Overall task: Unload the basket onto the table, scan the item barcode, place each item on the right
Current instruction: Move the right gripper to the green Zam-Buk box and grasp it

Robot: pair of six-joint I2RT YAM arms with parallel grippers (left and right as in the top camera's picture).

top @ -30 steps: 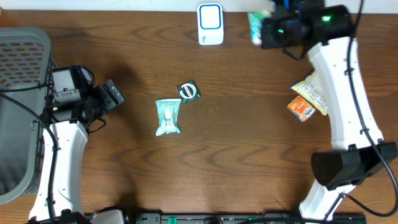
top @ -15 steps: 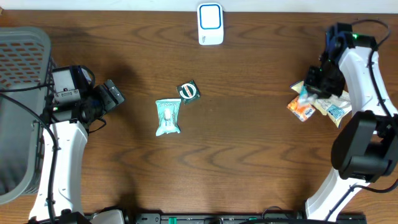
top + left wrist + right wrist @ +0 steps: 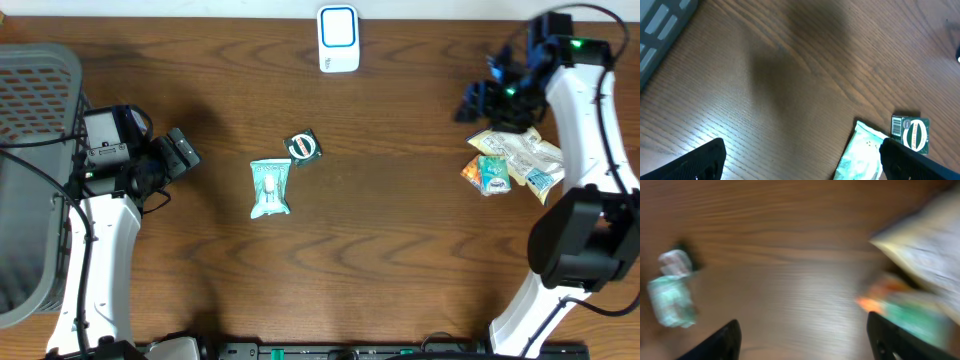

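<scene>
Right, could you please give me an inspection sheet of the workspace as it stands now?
Surface: brown wooden table, no spills seen.
Job's things: white and blue scanner at the far edge; pale green pouch and dark green packet close together mid-table; pile of snack packets on the right.
Clutter: grey basket at the left edge.
Grippers: left gripper open and empty, short of the pouch; right gripper open and empty, near the pile.
Cables: black cables along the left arm.
Surroundings: nothing seen.
</scene>
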